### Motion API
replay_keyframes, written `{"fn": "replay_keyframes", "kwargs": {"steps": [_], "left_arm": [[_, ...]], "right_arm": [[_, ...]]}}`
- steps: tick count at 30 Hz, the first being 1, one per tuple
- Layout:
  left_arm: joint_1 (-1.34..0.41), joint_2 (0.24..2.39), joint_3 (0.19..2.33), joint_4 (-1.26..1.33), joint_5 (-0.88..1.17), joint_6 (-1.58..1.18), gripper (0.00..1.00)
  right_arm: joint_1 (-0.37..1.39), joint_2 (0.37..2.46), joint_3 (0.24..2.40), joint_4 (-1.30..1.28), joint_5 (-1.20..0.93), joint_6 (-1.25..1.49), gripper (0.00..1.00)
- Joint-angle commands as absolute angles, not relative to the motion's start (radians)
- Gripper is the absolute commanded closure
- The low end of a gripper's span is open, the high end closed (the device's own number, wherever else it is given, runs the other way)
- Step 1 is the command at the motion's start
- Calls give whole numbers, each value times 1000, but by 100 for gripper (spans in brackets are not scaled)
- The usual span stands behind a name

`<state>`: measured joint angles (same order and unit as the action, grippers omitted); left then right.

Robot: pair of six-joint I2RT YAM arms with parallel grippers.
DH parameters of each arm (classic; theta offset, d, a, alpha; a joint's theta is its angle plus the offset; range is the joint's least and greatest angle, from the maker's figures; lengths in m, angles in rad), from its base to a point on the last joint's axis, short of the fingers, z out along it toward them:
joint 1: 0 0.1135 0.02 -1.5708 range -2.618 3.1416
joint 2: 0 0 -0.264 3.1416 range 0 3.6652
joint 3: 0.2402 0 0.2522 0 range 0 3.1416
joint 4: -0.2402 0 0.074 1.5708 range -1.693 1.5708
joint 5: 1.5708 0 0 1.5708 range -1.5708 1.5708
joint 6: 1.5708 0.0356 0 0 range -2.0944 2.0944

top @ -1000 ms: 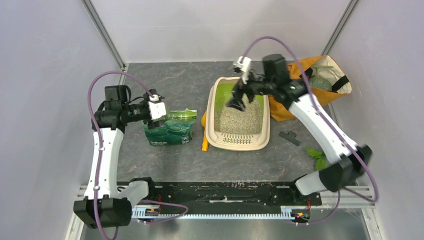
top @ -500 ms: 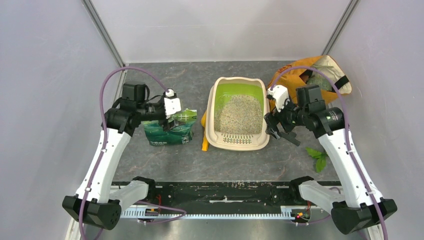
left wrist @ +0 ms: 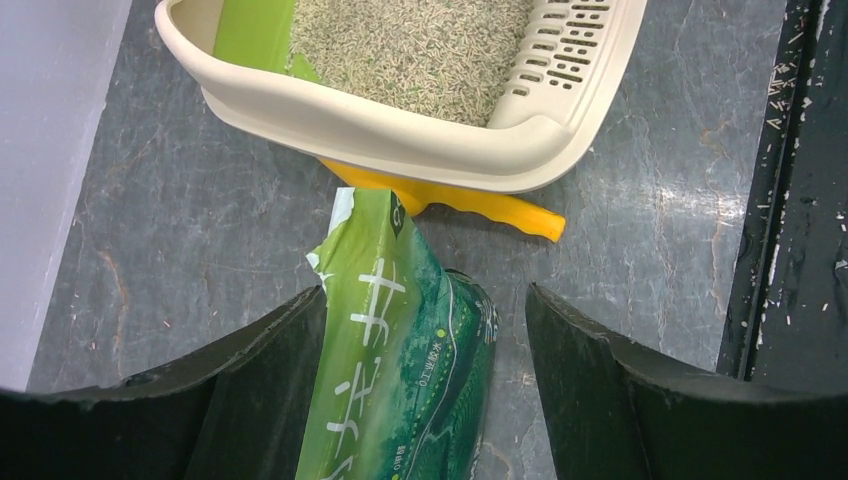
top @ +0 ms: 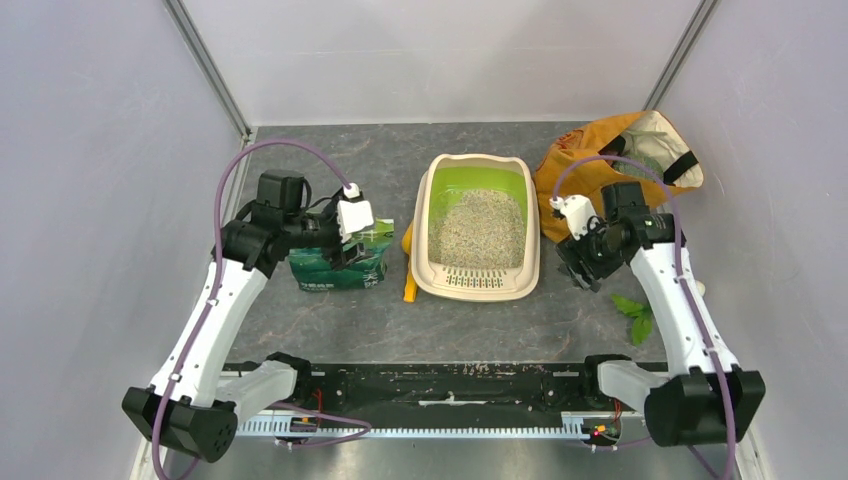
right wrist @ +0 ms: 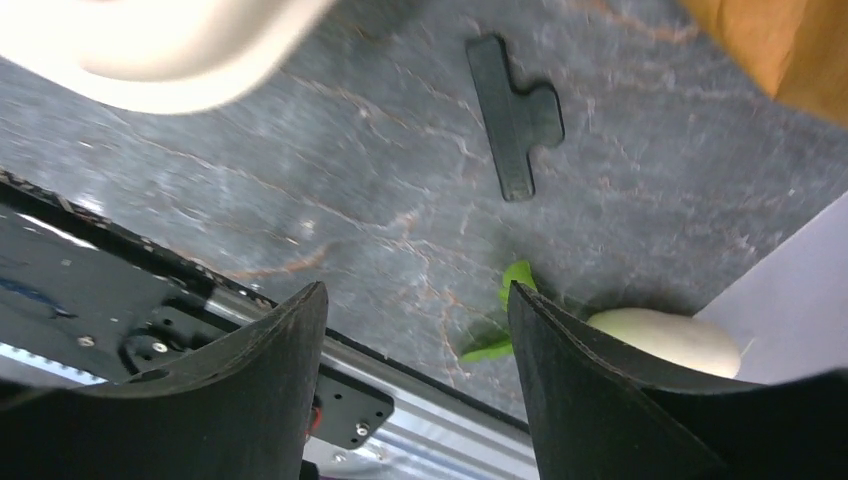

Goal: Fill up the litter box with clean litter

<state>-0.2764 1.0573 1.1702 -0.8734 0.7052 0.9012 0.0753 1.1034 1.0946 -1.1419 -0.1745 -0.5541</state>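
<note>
Litter box [top: 534, 240] sits mid-table, closer to the far edge, with its grate end facing the arms. Clean litter [top: 478, 232] covers the floor from the grate back; the far end shows bare green. I'd judge another pour is due.

Left gripper [left wrist: 425, 300] is spread wide and straddles the top of the green bag [left wrist: 400, 390], which stands just left of the box. One finger is at the bag's edge and the other is clear of it, so no grip yet. Right gripper [right wrist: 416, 290] is also wide with nothing between the jaws. It hangs over bare table [top: 350, 160] right of the box, near a black clip [right wrist: 515, 115] and a green leaf [right wrist: 515, 275].

Risks:
- The bag top looks torn and floppy. A pinch on one wall only likely folds the bag on lift, dumping granules on the table short of the rim.
- A yellow handle [left wrist: 480, 205] pokes out from under the box's left side, between bag and box. The bag bottom could catch it on the swing, and the box may not be sitting flat.
- Nothing braces the box. If the bag mouth leans on the rim, the box slides right or tips.
- A pour at the near end piles litter onto the grate and over the edge. Aim for the bare far end.
- The right arm could snag the clip or leaf if it drops.
</note>
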Motion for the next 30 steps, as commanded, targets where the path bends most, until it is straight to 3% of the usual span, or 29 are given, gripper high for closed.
{"fn": "replay_keyframes", "kwargs": {"steps": [1, 10, 21, 27, 30], "left_arm": [[-283, 1025, 1160, -858, 704, 884, 21], [-291, 1018, 1170, -863, 699, 891, 21], [-295, 1010, 1174, -877, 690, 912, 20], [-296, 1014, 1180, -877, 683, 925, 20], [-296, 1016, 1182, -877, 687, 929, 20]], "right_arm": [[-19, 1151, 1034, -1072, -133, -695, 28], [-91, 1330, 920, -772, -148, -767, 34], [-96, 1506, 888, -610, -159, -802, 23], [-105, 1523, 853, -617, -193, -839, 30], [-124, 1523, 844, -625, -223, -860, 39]]}}
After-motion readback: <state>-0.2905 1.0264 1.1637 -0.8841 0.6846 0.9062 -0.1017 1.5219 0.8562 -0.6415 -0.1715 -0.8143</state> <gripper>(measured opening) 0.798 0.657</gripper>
